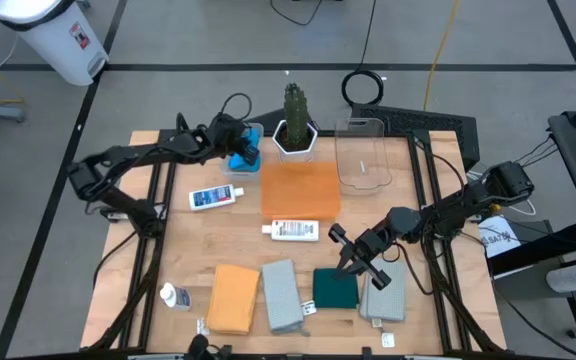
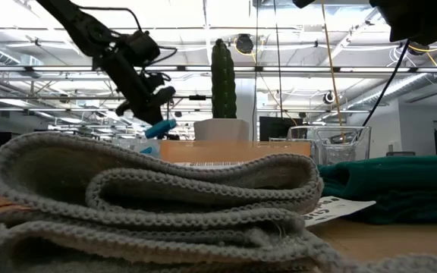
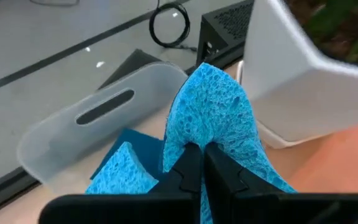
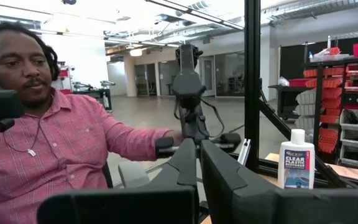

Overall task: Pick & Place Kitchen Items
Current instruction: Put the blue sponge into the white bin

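Left end effector (image 1: 240, 148) pinched a blue sponge (image 3: 213, 115), hanging directly above the clear bin (image 3: 98, 118) holding more sponges. Right end effector (image 1: 360, 262), fingers pressed together, hovered over the green cloth (image 1: 335, 290).

Through the right wrist camera I see my right claw (image 4: 199, 163), its dark fingers (image 4: 225, 180) nearly together. A white labelled bottle (image 4: 297, 160) stands upright beside them. Beyond sits a person in a pink shirt (image 4: 67, 152).
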`<action>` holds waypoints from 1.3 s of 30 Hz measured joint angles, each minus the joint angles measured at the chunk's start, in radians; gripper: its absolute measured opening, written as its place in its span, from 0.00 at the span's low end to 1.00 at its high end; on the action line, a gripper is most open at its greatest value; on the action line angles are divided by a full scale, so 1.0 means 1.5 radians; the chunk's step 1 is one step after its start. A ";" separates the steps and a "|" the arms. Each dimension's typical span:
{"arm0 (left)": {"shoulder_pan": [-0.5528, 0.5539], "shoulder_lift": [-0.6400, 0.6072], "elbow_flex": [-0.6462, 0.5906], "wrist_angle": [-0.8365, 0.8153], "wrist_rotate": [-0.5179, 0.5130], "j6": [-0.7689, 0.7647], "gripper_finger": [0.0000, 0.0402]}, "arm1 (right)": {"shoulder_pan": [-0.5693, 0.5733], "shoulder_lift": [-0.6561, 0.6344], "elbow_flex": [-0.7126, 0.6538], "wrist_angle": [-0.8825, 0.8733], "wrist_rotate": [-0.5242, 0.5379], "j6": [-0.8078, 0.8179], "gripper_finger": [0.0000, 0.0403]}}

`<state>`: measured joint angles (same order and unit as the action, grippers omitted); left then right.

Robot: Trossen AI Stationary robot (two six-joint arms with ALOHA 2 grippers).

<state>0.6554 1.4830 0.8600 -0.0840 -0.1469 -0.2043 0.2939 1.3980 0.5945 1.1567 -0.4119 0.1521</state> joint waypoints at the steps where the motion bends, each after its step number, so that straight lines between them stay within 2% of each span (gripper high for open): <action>1: 0.003 0.010 0.000 0.008 0.006 -0.001 0.01 | 0.000 0.000 0.000 -0.001 0.000 0.000 0.00; 4: 0.014 0.037 0.000 0.027 0.033 -0.010 0.01 | 0.000 0.000 0.000 -0.002 0.000 0.000 0.00; 12: 0.026 0.094 0.000 0.036 0.031 -0.014 0.01 | 0.000 0.000 0.000 -0.005 0.000 0.000 0.00; 23: 0.025 0.105 0.000 0.040 0.026 -0.027 0.16 | 0.000 0.000 0.000 -0.007 0.000 0.000 0.00; 27: 0.024 0.104 0.000 0.039 0.026 -0.025 0.25 | 0.000 0.000 0.000 -0.007 0.000 0.000 0.00; 33: 0.024 0.103 0.000 0.038 0.026 -0.017 0.46 | 0.000 0.000 0.000 -0.007 0.000 0.000 0.00; 39: 0.020 0.056 0.000 0.016 0.034 0.032 0.62 | 0.000 0.000 0.000 -0.007 0.000 0.000 0.00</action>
<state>0.6848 1.5675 0.8600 -0.0606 -0.0956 -0.1563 0.2939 1.3979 0.5945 1.1465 -0.4120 0.1520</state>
